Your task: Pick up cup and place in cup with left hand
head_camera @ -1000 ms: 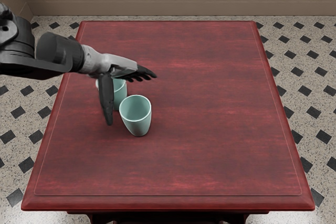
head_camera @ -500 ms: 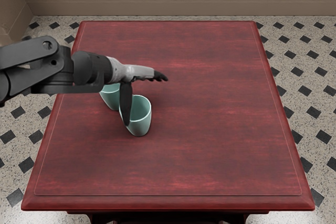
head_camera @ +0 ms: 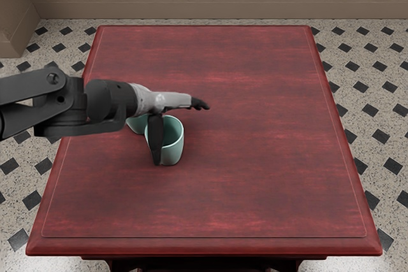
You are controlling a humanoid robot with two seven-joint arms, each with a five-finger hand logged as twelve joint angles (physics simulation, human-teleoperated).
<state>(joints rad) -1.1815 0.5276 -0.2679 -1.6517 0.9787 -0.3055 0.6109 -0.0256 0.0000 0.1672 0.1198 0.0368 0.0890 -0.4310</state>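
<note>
Fingers (head_camera: 200, 104) of the left hand (head_camera: 164, 101) extend, released, near the front green cup (head_camera: 173, 151).

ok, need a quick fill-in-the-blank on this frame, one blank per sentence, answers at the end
1. With its fingers extended, the left hand holds ____.
2. Its thumb points ____, blocking part of the view of the nearer cup.
3. Counting the farther cup, which is partly hidden, the picture shows ____ cups.
4. Neither cup sits inside the ____.

Missing words: nothing; down; two; other.
</note>
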